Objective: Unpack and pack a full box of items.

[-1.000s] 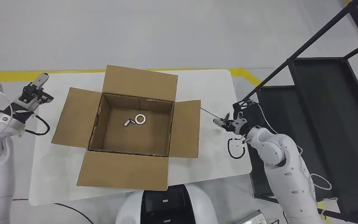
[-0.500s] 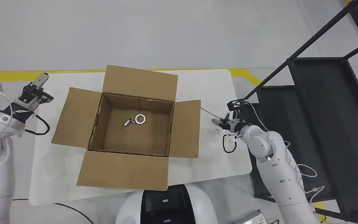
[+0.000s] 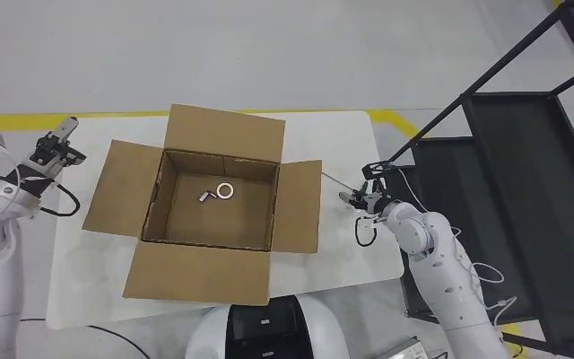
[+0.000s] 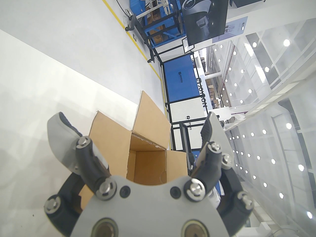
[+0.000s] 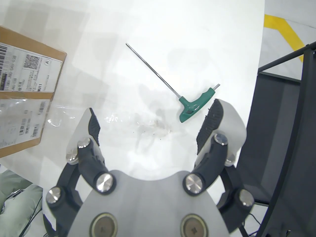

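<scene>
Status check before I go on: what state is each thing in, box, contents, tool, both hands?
Box: open, four flaps folded out, upright.
Ring: lying on the box floor.
Hex key: flat on the table, not gripped.
Left hand: open, empty.
Right hand: open, empty.

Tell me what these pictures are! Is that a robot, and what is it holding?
Yes, it is a robot with two arms. One picture looks down from a camera above its arms. The other two come from cameras on its wrists. On the white table stands an open cardboard box with a small white ring inside. Beside the box lies a green-handled hex key. The right gripper hovers open near that key. The left gripper is open too, over on the box's other side. Neither one holds anything.
</scene>
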Robot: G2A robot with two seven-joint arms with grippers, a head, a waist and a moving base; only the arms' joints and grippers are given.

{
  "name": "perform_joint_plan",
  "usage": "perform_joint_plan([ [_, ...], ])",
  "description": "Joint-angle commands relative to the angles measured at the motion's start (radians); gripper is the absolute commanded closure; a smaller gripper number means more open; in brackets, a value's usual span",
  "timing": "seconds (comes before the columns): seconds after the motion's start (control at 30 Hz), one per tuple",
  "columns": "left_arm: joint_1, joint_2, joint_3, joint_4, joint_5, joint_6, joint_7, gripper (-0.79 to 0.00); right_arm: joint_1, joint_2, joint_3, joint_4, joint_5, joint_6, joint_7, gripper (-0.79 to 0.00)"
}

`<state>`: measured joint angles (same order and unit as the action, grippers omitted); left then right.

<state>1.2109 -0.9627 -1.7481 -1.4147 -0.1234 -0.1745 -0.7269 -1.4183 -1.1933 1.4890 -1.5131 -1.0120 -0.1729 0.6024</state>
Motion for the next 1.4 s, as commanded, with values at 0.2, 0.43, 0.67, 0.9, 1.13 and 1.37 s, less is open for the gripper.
perform_joint_plan([
  [0.2,0.0,0.0,0.0,0.0,0.0,0.0,0.0,-0.785,0.098,-0.009,-0.071,0.202,-0.052,0.026,-0.022,-0.785],
  [0.43,0.0,0.0,0.0,0.0,0.0,0.0,0.0,-0.785,0.156,-0.018,-0.098,0.316,-0.037,0.069,-0.053,-0.699],
  [0.67,0.0,0.0,0.0,0.0,0.0,0.0,0.0,-0.785,0.193,-0.025,-0.116,0.369,-0.038,0.127,-0.071,-0.486],
  [0.9,0.0,0.0,0.0,0.0,0.0,0.0,0.0,-0.785,0.205,-0.028,-0.127,0.379,-0.051,0.171,-0.068,-0.385],
  [1.13,0.0,0.0,0.0,0.0,0.0,0.0,0.0,-0.785,0.194,-0.026,-0.127,0.342,-0.073,0.192,-0.057,-0.157],
  [1.37,0.0,0.0,0.0,0.0,0.0,0.0,0.0,-0.785,0.147,-0.014,-0.076,0.245,-0.073,0.195,-0.046,0.0],
])
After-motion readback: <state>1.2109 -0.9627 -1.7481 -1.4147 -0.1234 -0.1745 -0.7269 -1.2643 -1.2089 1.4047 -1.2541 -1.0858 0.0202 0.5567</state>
